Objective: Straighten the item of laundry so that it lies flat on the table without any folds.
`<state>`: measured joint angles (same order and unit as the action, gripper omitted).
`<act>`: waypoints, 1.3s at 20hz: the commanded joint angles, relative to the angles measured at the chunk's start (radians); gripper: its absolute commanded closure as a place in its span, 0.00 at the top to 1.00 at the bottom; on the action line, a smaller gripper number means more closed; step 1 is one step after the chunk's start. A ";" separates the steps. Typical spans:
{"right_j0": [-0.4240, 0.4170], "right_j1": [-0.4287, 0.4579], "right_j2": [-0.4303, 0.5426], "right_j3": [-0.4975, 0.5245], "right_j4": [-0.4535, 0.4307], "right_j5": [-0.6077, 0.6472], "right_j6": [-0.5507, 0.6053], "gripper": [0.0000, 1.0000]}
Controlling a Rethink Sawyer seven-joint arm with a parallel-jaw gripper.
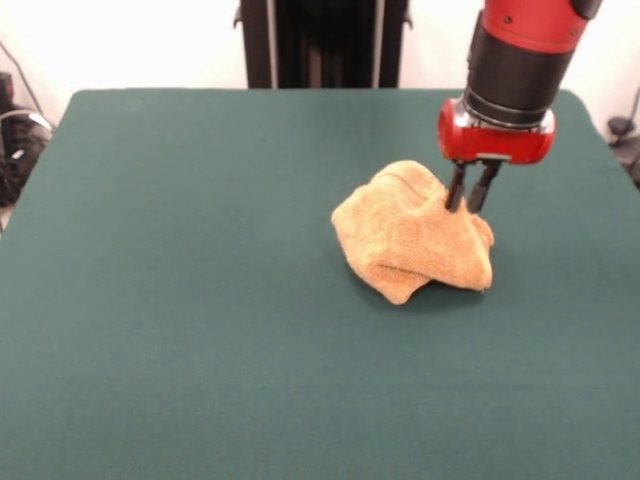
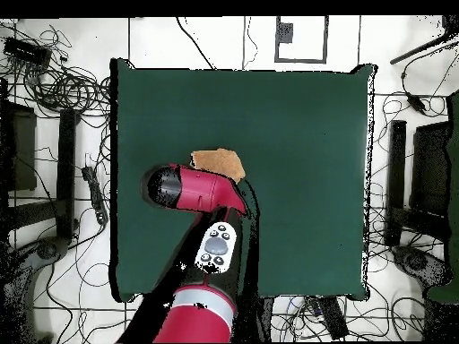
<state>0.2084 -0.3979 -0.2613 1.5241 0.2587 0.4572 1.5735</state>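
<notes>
- Orange-tan terry towel [image 1: 412,232] lies bunched mid-right on the dark green felt worktop [image 1: 180,300].
- Red-and-black gripper [image 1: 470,200]: its fingers [image 1: 456,190] pinch the towel's upper fold.
- Best lift, then drag outward slowly.

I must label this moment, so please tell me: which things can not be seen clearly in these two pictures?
- Overhead view: most of the towel is covered by the arm; the tool is hidden there too.
- Front view: the tool's tips sink into the cloth, so whether they pinch it is unclear.
- Both views: border bands and tag are not visible in the crumpled towel.
</notes>
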 commanded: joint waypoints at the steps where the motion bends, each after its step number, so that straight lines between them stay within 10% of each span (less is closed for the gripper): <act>1: 0.018 0.017 0.049 0.019 -0.029 -0.036 0.178 0.00; 26: 0.000 -0.080 0.073 0.029 0.011 0.116 0.183 0.00</act>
<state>0.2067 -0.4494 -0.2646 1.5247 0.2583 0.4697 1.5735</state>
